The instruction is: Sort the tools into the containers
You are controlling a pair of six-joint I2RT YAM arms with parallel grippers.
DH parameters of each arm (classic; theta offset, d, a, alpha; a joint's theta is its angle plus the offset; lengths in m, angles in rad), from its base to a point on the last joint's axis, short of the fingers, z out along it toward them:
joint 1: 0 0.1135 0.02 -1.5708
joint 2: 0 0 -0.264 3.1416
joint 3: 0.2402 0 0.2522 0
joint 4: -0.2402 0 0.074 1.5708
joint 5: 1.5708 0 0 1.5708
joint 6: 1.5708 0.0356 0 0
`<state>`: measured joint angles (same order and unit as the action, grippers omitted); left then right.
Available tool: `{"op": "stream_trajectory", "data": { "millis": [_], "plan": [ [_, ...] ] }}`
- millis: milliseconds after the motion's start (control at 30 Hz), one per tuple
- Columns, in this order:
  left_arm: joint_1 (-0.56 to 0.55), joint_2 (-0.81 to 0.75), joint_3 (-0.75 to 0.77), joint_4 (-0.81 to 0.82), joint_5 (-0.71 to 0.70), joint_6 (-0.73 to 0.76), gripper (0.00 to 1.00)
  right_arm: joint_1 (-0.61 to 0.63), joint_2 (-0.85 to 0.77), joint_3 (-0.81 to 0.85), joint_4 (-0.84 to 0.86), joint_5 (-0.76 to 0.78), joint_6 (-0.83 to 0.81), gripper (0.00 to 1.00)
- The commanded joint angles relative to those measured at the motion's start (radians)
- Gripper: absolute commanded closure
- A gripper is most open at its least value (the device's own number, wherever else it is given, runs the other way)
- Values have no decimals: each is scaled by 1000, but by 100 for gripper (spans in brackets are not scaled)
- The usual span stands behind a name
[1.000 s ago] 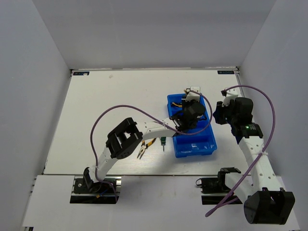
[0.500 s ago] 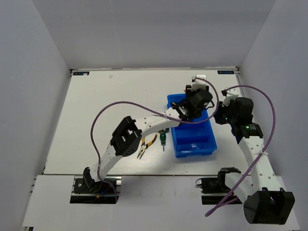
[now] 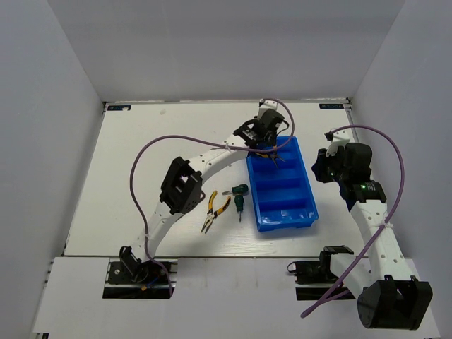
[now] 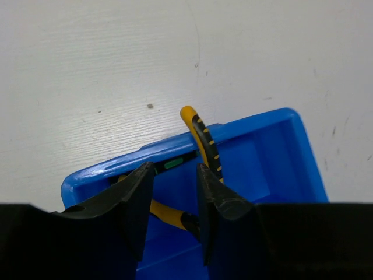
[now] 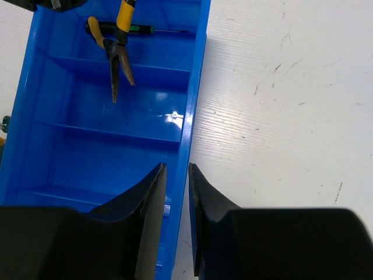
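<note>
Over the far end of the bright blue rectangular plastic tray (image 3: pixel 286 223), the left arm (image 3: pixel 212 160) reaches long across the white worktop (image 3: pixel 141 155). The left jaws stand apart with nothing between them, right above the tray's far wall.

Below them a pair of yellow-handled pliers (image 5: pixel 118 55) lies in the far compartment. One handle is propped up over the far wall, and the nose rests across the first ridge, pointing into the next compartment. A thin screwdriver with a green-and-black handle (image 5: pixel 145 28) lies along the far wall beside it.

The right arm (image 3: pixel 371 212) comes in from the tray's right side. The right jaws hover above the right wall, one inside and one outside, part open and holding still.

Left of the tray, towards its near end, wait a second pair of yellow-handled pliers (image 3: pixel 214 210) and a stubby green-and-black tool (image 3: pixel 240 194). Both lie free of the wall with open worktop around them. The two middle compartments show bare blue floor apart from that nose. The propped handle might catch on the rim.
</note>
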<state>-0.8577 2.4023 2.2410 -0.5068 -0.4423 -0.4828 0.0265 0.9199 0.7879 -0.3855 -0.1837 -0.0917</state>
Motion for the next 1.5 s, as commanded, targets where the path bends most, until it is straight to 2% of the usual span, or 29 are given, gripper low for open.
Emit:
{"op": "stream_trajectory", "data": {
  "millis": [0, 300, 467, 700, 967, 1067, 1100, 1200, 1233, 1300, 1467],
  "plan": [
    [-6, -9, 25, -47, 125, 9, 54, -4, -1, -3, 39, -8, 6, 72],
    [-6, -19, -34, -1, 218, 18, 50, -4, 11, -6, 40, 1, 4, 72],
    [-6, -8, -34, -1, 218, 18, 46, -4, 13, -4, 42, 0, 3, 72],
    [-6, 29, -24, 8, 209, 18, 46, -4, 5, -4, 42, 3, 4, 72],
    [-6, 47, -15, 37, 209, 9, 56, -4, 0, -4, 37, 0, 4, 72],
    [-6, 57, -15, 37, 218, 9, 67, -2, 0, -4, 40, 1, 3, 72],
    [-6, 57, -15, 37, 218, 9, 74, -3, -1, -3, 39, 3, 4, 72],
    [-6, 47, -15, 37, 218, 9, 86, -4, 0, -4, 39, 1, 4, 72],
    [-6, 38, -15, 37, 218, 9, 93, -4, -1, -6, 39, 0, 3, 72],
    [-6, 8, -38, 48, 218, 9, 100, -4, -1, -6, 39, 0, 4, 72],
    [-24, -63, -60, 73, 191, 29, 100, -2, 4, -6, 39, -5, 4, 72]
  ]
}}
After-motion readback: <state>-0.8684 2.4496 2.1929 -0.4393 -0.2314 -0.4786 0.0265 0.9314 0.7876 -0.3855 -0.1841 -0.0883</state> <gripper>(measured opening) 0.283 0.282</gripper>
